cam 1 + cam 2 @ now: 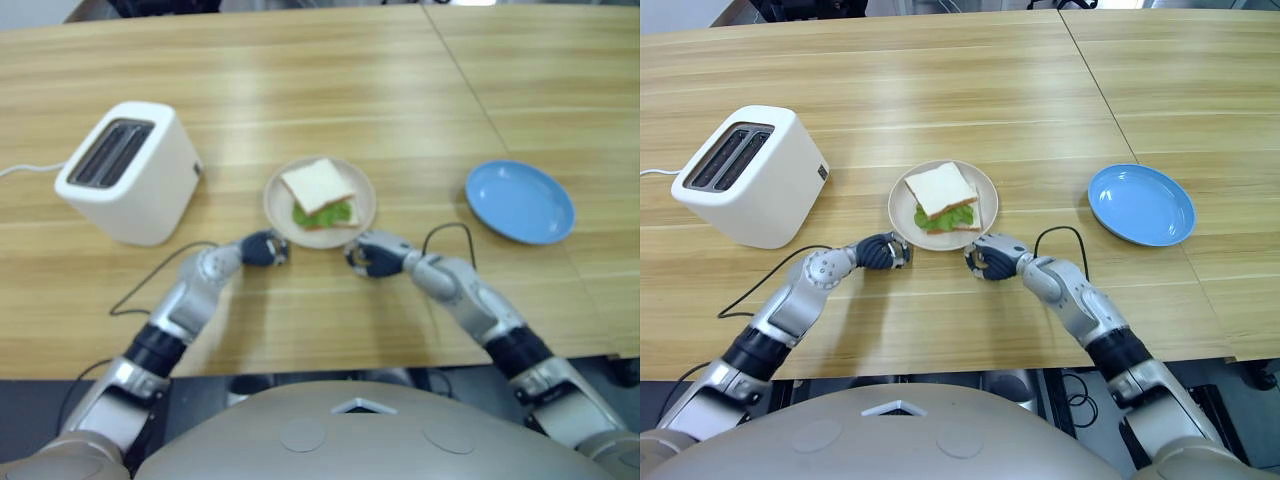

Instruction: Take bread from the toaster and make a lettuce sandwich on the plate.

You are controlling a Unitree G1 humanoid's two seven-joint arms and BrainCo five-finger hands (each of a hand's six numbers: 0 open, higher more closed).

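Left robot hand [883,252], right robot hand [985,258]: curled, empty, near plate [900,196] bearing sandwich [945,190].

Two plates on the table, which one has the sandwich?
The beige plate in the middle: the lettuce sandwich sits on it. The blue plate, farther right, carries none.

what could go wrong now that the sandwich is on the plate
The left hand and right hand sit close to the near rim of the plate; a forward nudge could shove it and shift the top slice of the sandwich. A black cable loops beside the right arm and might snag when that arm moves.
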